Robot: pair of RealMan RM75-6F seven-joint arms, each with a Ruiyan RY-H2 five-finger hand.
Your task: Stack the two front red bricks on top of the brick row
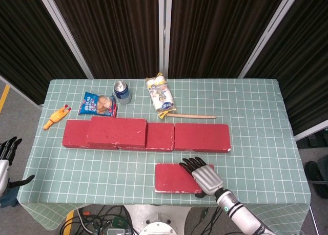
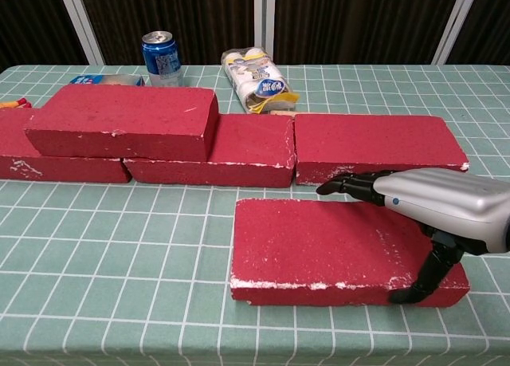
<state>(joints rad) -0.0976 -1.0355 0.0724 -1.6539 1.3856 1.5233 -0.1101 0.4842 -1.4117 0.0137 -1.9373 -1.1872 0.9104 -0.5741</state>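
While its fingers are stretched flat over the top and its thumb is hooked down the near face, the right hand (image 1: 205,176) (image 2: 434,206) is laid on the right end of the front red brick (image 1: 177,177) (image 2: 319,246) by the table's front edge; a firm grip cannot be confirmed. Just behind is the brick row (image 1: 146,135) (image 2: 239,147), with one brick already stacked on its left part. Further back are a can (image 1: 122,91) (image 2: 162,57) and snack packets (image 1: 160,95). The left hand (image 1: 6,161) is held open off the table's left front corner.

A robot test lab: a worktop (image 1: 256,107) under a green grid cloth, dark curtains (image 1: 118,25) behind, loose cables (image 1: 102,222) on the floor.
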